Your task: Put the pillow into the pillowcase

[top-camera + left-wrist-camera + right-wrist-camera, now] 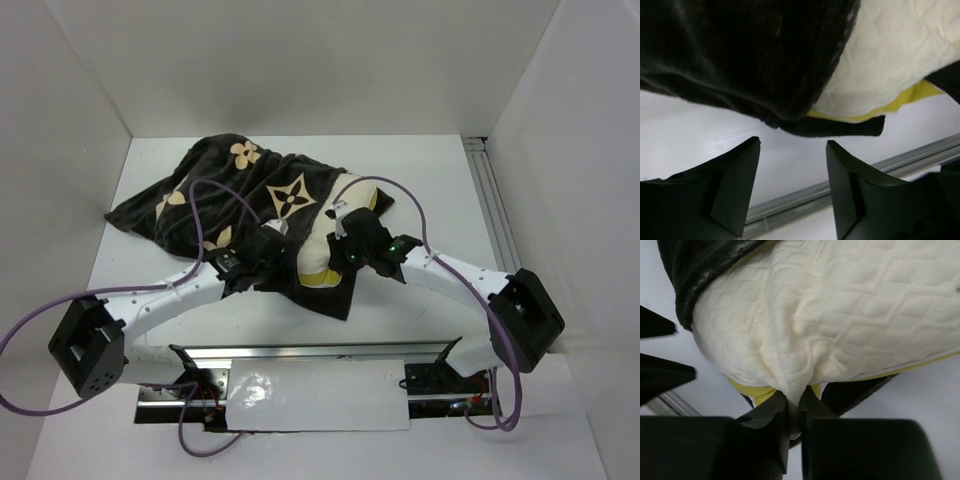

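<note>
My right gripper (795,409) pinches a fold of the pillow (850,315) bulging straight ahead of it, partly inside the pillowcase (740,50), whose hem lies just beyond my spread, empty left gripper (792,145)

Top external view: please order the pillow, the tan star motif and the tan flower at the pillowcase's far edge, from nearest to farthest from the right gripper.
1. pillow, pinched in the right gripper, near right.
2. tan star motif, mid pillowcase, farther back and left.
3. tan flower, far edge, farther left.
</note>
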Tool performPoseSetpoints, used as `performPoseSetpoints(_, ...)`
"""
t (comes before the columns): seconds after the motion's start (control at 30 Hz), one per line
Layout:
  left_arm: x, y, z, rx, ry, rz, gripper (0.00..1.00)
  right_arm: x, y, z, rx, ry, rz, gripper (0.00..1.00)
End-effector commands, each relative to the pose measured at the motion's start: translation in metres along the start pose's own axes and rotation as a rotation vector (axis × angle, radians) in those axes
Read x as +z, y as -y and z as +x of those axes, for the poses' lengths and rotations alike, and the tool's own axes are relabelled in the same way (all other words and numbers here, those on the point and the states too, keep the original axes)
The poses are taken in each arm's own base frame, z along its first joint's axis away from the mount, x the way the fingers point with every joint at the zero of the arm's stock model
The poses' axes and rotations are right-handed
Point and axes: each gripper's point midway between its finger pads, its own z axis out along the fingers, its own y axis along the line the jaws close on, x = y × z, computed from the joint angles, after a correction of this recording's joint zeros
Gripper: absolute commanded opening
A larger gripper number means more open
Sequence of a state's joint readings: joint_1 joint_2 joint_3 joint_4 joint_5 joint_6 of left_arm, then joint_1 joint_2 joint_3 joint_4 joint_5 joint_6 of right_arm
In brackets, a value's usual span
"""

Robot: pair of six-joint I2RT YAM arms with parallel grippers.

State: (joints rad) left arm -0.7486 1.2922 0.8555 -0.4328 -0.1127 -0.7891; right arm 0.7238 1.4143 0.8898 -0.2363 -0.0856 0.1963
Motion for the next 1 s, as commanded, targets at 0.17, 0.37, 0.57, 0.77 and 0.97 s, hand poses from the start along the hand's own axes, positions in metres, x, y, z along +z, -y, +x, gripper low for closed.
performPoseSetpoints(0.17,0.035,0.000,-0.023,-0.035,0.051,-0.035,0.52,-0.018,-0.011,-0.042,0.020,0.175,-0.039,0.00)
performPoseSetpoints(0.37,0.045,-0.003,-0.027,-0.030,0.035,-0.085,0.47,-0.021,-0.018,-0.042,0.016,0.175,-0.074,0.00)
performPoseSetpoints(0.57,0.047,0.007,-0.042,-0.023,0.068,-0.073,0.38,-0.019,-0.022,-0.039,0.015,0.157,-0.101,0.00)
performPoseSetpoints(0.77,0.036,0.011,-0.048,0.049,0.101,-0.121,0.00,-0.012,-0.026,-0.039,0.007,0.192,-0.136,0.00)
performPoseSetpoints(0.97,-0.049,0.071,-0.049,0.187,0.224,0.105,0.00,-0.026,-0.049,-0.085,0.019,0.502,-0.277,0.00)
